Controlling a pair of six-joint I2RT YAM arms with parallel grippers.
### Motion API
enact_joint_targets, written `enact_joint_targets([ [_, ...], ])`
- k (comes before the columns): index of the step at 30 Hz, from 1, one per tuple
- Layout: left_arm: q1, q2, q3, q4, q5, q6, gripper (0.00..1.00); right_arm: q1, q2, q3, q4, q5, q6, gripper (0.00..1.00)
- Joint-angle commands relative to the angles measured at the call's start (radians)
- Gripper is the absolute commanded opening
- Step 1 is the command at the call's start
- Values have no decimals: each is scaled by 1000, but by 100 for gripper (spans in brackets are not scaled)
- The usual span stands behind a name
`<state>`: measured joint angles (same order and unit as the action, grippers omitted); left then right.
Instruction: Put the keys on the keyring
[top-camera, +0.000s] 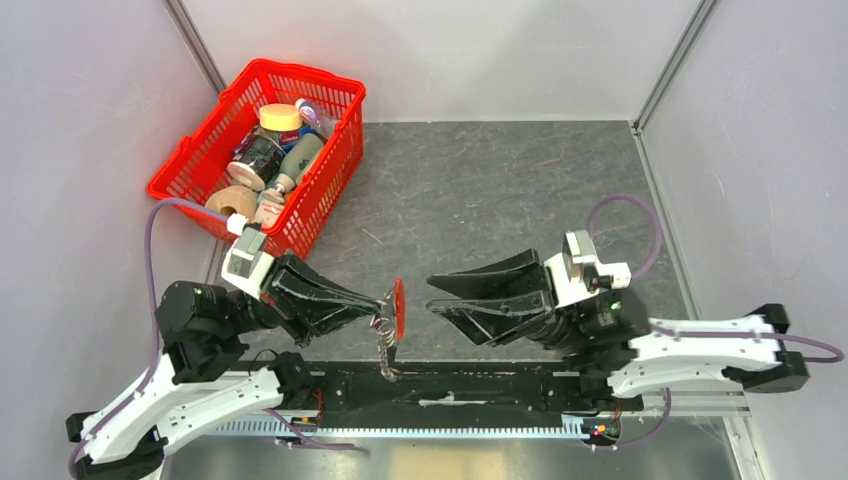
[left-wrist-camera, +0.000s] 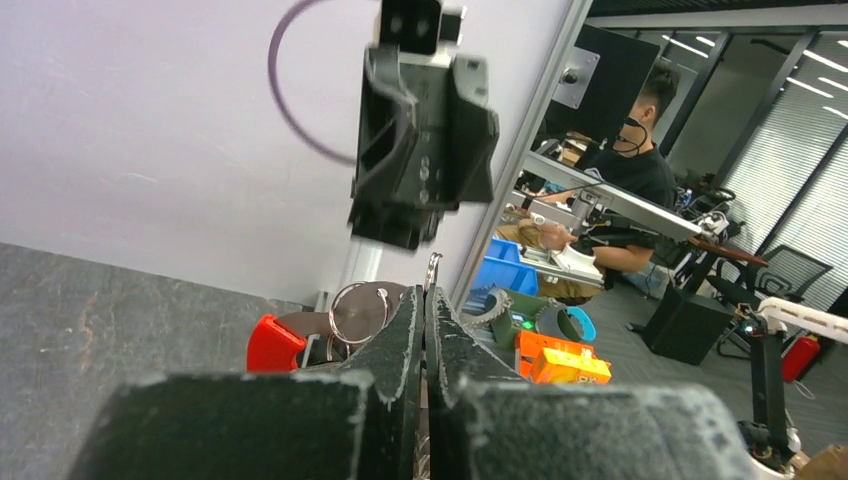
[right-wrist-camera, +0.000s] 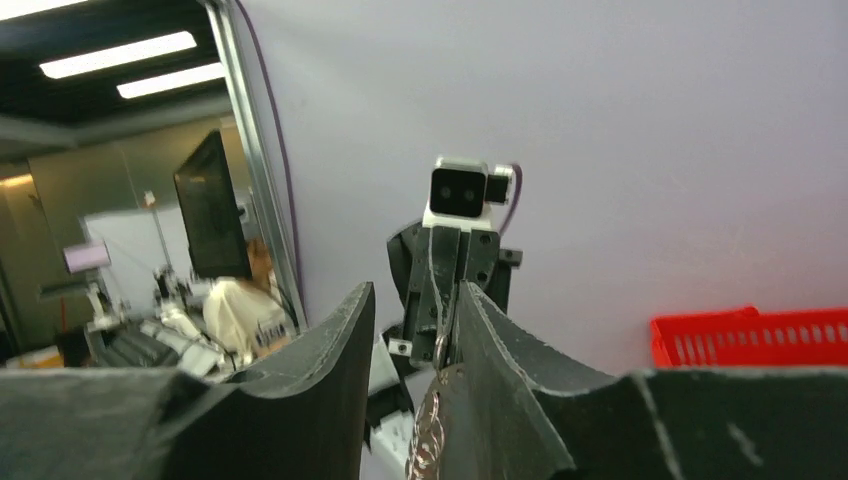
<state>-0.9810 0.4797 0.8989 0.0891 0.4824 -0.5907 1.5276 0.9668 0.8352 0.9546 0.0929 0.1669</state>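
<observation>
My left gripper (top-camera: 384, 301) is shut on the keyring (top-camera: 386, 330), holding it above the table's near edge. The keyring's red tag (top-camera: 399, 308) stands just past the fingertips, and its silvery coil hangs down. A small dark piece (top-camera: 389, 370) dangles at the coil's lower end; I cannot tell if it is one of the keys. In the left wrist view a thin ring edge (left-wrist-camera: 432, 268) pokes out between the shut fingers, beside a split ring (left-wrist-camera: 358, 311) and the red tag (left-wrist-camera: 272, 343). My right gripper (top-camera: 431, 295) faces the tag, open and holding nothing. The ring (right-wrist-camera: 440, 345) hangs close to its right finger (right-wrist-camera: 500, 370).
A red basket (top-camera: 196, 170) with bottles and jars stands at the back left, and its rim shows in the right wrist view (right-wrist-camera: 750, 335). The black rail (top-camera: 480, 385) runs along the near edge under both grippers. Grey walls close in on the left, right and back.
</observation>
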Motion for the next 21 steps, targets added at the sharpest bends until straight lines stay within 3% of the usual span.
enact_joint_targets([
  [1, 5, 1, 68, -82, 40, 12, 2, 3, -72, 241, -763, 19, 13, 45],
  [4, 6, 23, 109, -167, 79, 25, 2, 2, -31, 475, -1217, 21, 34, 47],
  [7, 6, 58, 156, -252, 107, 45, 2, 2, 68, 683, -1557, -16, 56, 48],
  [9, 4, 88, 192, -316, 125, 55, 2, 2, 129, 779, -1691, -28, 64, 48],
  [15, 5, 188, 256, -460, 196, 65, 2, 2, 219, 845, -1878, -29, 92, 48],
  [21, 5, 228, 246, -552, 207, 104, 2, 2, 167, 785, -1844, -61, 140, 51],
])
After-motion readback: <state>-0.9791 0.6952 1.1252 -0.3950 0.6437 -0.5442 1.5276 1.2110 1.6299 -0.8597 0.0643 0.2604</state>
